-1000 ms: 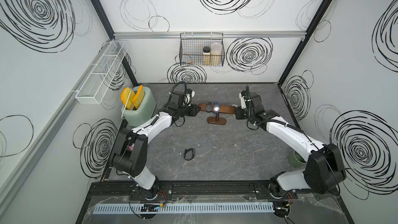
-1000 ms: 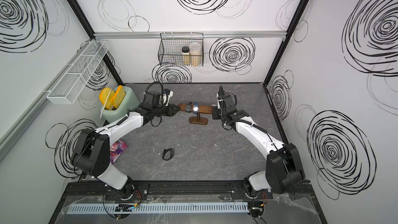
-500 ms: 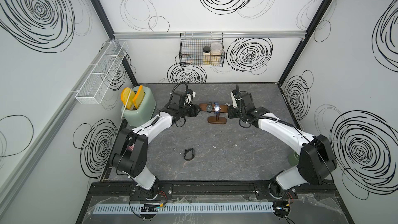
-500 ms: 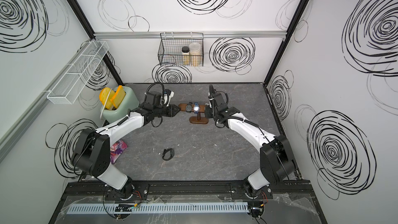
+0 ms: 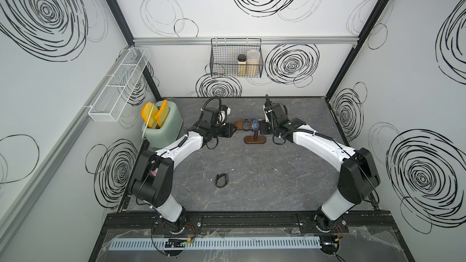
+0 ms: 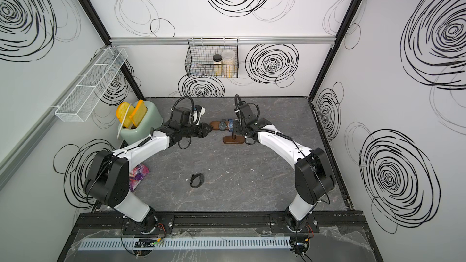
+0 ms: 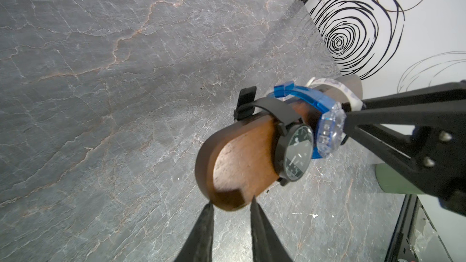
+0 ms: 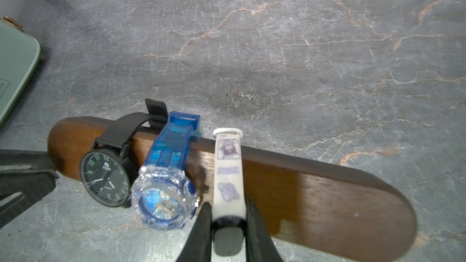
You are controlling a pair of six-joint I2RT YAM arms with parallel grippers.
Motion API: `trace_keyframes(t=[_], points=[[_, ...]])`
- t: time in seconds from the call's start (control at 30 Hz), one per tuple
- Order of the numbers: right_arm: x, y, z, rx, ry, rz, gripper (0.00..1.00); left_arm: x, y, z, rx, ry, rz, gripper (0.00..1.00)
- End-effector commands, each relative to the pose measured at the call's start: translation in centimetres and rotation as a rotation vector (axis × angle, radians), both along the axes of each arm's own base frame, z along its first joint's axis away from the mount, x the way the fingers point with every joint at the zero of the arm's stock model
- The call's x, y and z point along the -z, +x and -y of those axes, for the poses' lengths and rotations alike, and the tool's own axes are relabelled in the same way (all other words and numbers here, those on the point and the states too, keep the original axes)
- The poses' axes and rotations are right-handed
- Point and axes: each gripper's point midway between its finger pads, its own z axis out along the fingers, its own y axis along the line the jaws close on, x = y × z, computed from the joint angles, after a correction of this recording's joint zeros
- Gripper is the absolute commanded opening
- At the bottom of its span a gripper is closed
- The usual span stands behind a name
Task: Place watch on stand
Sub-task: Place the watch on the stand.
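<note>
Found right tool (image 8: 228, 205) clamped on the white-strapped watch (image 8: 228, 170), draped over the bar of the stand (image 8: 315, 192) just beside a blue watch (image 8: 164, 195). Found left tool (image 7: 230, 204) narrowly parted at the bar's end; cannot tell whether gripping it. Recommend seating the strap squarely, releasing gently, withdrawing straight to avoid tipping. Noted wire basket (image 5: 219, 66) holding two jars (image 5: 241, 65), toaster (image 5: 165, 134) holding two yellow slices (image 5: 162, 112).

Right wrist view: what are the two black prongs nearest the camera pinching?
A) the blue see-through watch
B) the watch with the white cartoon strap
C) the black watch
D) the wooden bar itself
B: the right gripper has a jaw on either side of the white-strapped watch, whose band lies across the bar of the stand. The black watch and the blue watch sit further along the bar, clear of those jaws.
</note>
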Motion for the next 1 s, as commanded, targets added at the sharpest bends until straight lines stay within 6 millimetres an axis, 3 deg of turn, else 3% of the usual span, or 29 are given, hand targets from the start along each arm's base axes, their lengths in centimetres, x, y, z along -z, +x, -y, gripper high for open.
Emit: trace_keyframes(t=[0.0, 0.33, 0.7, 0.97], points=[[0.1, -0.2, -0.1, 0.018, -0.028, -0.026, 0.21, -0.6, 0.0, 0.4, 0.021, 0.004, 0.03, 0.3], [-0.4, -0.2, 0.1, 0.027, -0.044, -0.02, 0.24, -0.4, 0.1, 0.3, 0.017, 0.013, 0.028, 0.3], [-2.4, 0.5, 0.1, 0.019, -0.054, 0.029, 0.26, -0.3, 0.1, 0.2, 0.016, 0.021, 0.029, 0.31], [-1.9, 1.0, 0.0, 0.02, -0.071, 0.031, 0.27, -0.3, 0.0, 0.3, 0.019, 0.024, 0.029, 0.31]])
